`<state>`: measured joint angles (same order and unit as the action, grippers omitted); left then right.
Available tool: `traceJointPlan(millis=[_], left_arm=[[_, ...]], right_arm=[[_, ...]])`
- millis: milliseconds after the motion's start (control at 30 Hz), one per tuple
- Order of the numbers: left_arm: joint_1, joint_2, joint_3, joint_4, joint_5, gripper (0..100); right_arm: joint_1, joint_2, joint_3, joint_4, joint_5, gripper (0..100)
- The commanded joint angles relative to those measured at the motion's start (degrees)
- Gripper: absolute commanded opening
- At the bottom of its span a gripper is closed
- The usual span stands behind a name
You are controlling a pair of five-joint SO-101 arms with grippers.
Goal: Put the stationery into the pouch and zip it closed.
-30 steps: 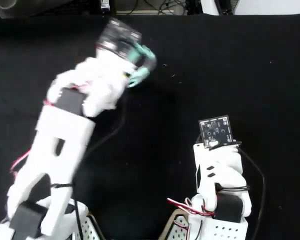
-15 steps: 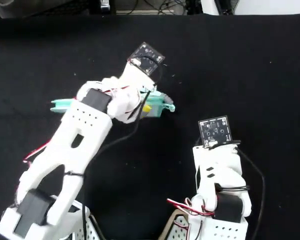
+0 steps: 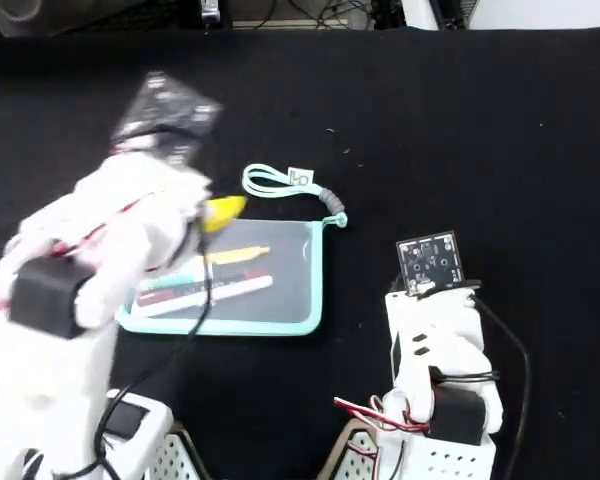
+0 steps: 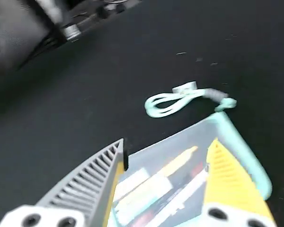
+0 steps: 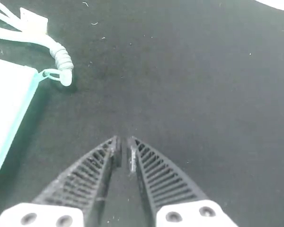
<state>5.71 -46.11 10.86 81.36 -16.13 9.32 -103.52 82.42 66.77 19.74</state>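
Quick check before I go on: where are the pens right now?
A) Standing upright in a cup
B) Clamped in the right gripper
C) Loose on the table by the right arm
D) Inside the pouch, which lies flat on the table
D: the pens show through the clear face of the pouch, which lies flat on the table, while the right gripper is shut on nothing.

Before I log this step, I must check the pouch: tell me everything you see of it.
Clear, plastic-looking, mint-edged, the pouch lies flat on the black table. Yellow, red and white pens show through it. A looped mint cord with a white tag trails from its corner. The open left tool hangs above it.
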Motion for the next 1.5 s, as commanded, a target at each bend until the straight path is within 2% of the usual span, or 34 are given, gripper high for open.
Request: traceJointPlan(millis=[0,67,133,233,500,633,833,967,1067,1267,1467], left_arm=[[-11.6,-4.0,9.0,-0.2,-0.4,13],[-18.1,-5.5,17.0,-2.7,-0.3,1],[-23.4,-7.6,24.7,-5.4,-0.2,7],[-27.9,-12.5,34.3,-10.1,-0.1,6],[-28.6,-29.8,58.6,-24.5,-0.1,5],[-25.6,-38.2,71.4,-32.0,0.0,4],[-20.3,-49.8,87.0,-30.9,1.2,4],[-20.3,-57.7,83.9,-18.4,10.5,5],[-19.6,-58.4,80.0,-11.1,13.8,5],[-21.3,-57.5,83.1,-7.9,13.7,4],[-21.2,-57.5,86.5,-8.8,13.7,5]], right_arm=[[0.4,-3.9,0.7,1.1,0.4,4.2],[0.4,-3.9,2.3,1.0,0.4,4.2],[0.4,-4.0,4.4,0.3,0.4,4.2],[0.4,-4.0,7.4,0.4,0.4,4.3],[0.4,-4.0,12.7,0.8,-0.2,4.3],[0.4,-3.9,14.1,1.8,-0.4,4.3],[0.4,-4.0,13.8,5.6,-9.8,4.4],[0.4,-4.0,14.1,7.6,-12.0,4.4],[0.8,-4.0,14.1,7.6,-12.1,4.4],[0.8,-4.0,14.1,7.6,-12.1,4.4],[0.8,-4.0,14.1,7.6,-12.1,4.4]])
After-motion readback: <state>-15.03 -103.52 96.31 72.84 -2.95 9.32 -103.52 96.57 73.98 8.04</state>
